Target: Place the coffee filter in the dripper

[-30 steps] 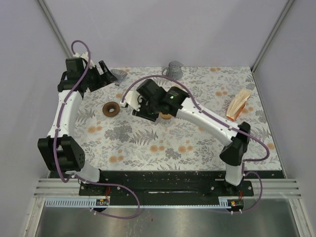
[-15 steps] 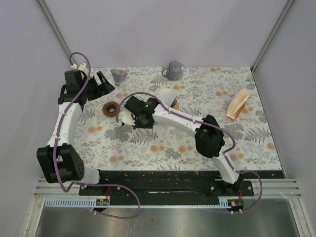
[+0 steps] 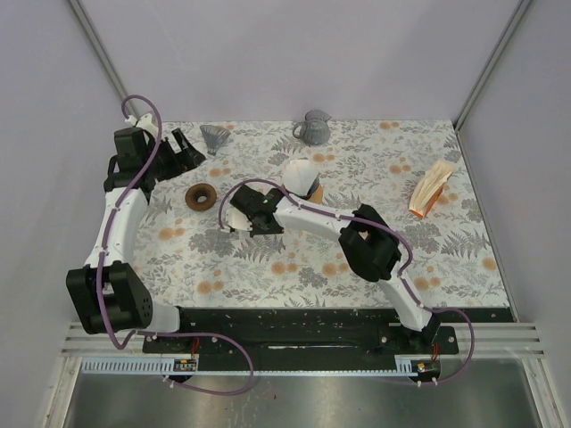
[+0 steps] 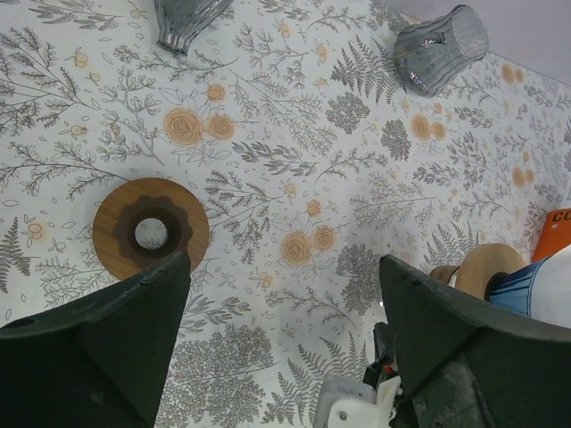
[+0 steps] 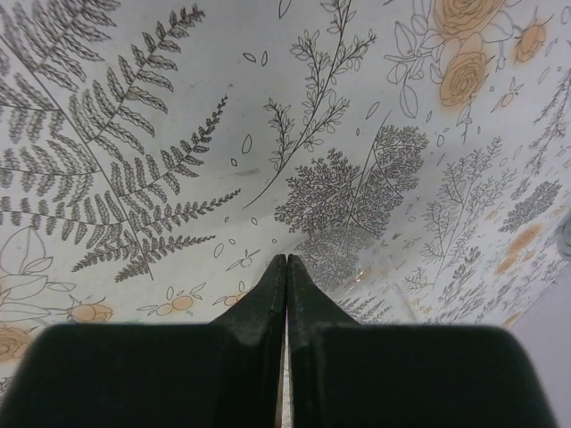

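Two arms mid-task: R gripper (image 5: 285, 260) pinched shut, apparently empty, low over cloth (image 3: 268, 267); L gripper (image 4: 284, 264) spread wide; tan filters (image 3: 432, 187) lie at right edge, well apart from grey dripper (image 3: 214, 136) — fetching one looks next.

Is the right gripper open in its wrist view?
No, the right gripper has both fingers pressed together, with no gap between them.
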`<control>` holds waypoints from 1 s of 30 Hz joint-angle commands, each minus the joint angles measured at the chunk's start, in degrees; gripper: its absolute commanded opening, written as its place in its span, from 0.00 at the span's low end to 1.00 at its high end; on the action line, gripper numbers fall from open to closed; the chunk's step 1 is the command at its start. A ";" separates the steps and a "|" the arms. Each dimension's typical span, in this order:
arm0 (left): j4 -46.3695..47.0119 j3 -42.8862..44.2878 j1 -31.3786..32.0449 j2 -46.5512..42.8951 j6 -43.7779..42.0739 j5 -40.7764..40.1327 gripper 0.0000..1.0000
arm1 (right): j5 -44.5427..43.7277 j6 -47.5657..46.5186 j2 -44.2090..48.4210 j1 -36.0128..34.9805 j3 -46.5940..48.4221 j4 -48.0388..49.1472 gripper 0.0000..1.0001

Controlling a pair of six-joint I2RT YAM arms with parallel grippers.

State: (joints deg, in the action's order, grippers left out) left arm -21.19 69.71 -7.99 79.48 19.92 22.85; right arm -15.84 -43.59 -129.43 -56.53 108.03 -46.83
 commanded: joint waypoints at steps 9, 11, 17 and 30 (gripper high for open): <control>4.14 -0.37 -1.15 -0.64 1.00 2.20 0.90 | -4.73 -2.29 -0.21 2.92 -3.79 7.89 0.00; 4.14 -0.28 -1.15 -0.56 1.00 2.29 0.90 | -5.34 -2.37 0.05 3.88 -4.84 8.24 0.00; 4.32 -0.37 -1.15 -0.03 0.99 2.37 0.90 | -6.40 -2.55 2.68 6.52 -9.06 10.61 0.00; 4.32 -0.28 -1.15 0.94 1.26 2.99 0.90 | -8.42 -3.16 3.92 14.52 -12.31 13.08 0.00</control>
State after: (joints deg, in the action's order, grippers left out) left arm -19.64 69.69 -8.75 80.40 20.99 24.21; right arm -22.15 -45.91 -129.25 -44.47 96.99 -35.07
